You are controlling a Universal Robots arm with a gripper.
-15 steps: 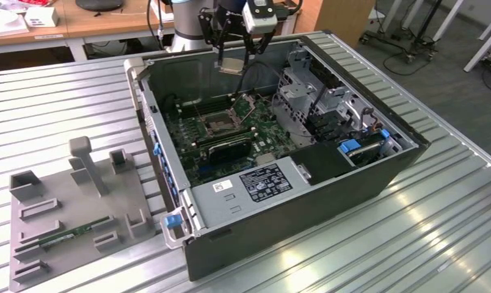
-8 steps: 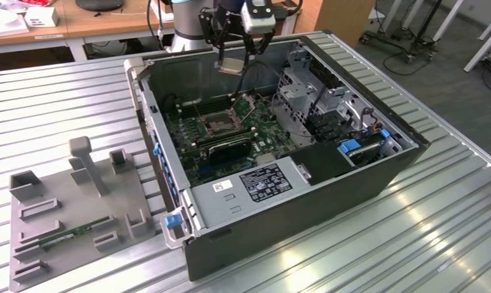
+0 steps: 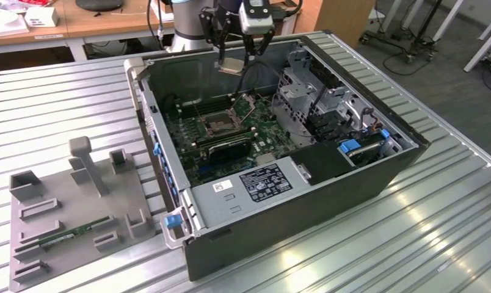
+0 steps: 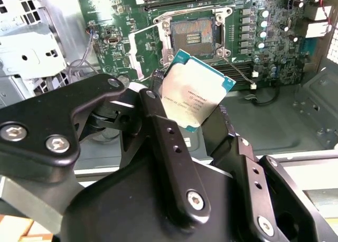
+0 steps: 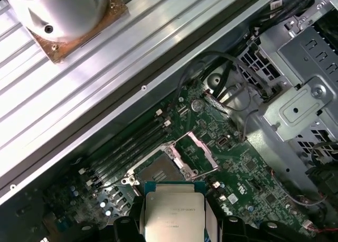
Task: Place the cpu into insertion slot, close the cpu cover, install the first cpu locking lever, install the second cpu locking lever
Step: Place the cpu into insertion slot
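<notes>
A robot gripper (image 3: 231,60) is hanging over an open computer case (image 3: 311,201) lying on its side. Its two black fingers (image 4: 158,112) are pressing together on the cpu (image 4: 195,91) and gripping it by two opposite edges. The chip is sitting between the fingertips, clear of the board and slightly tilted, with its pale metal top facing the second wrist camera.

Below the gripper and a little ahead of it, the insertion slot (image 4: 193,33) is lying bare on the green board (image 3: 262,131), its dark middle showing. The cpu cover (image 5: 202,147) is standing swung open just beside the slot, on the side away from the fingertips. The locking levers seem to be released too, though the thin wires are hard to make out.

The chip is probably light, stiff and flat, with slick metal faces, so it could be slipping or twisting in a loose grip. Its underside contacts and the socket pins are likely fragile. The outer edges, where the fingers are gripping now, look like the safe places to hold.

Small dark print is running across the chip's top in both wrist views. A white printed label (image 3: 262,180) is sitting on the metal box well below the gripper.
</notes>
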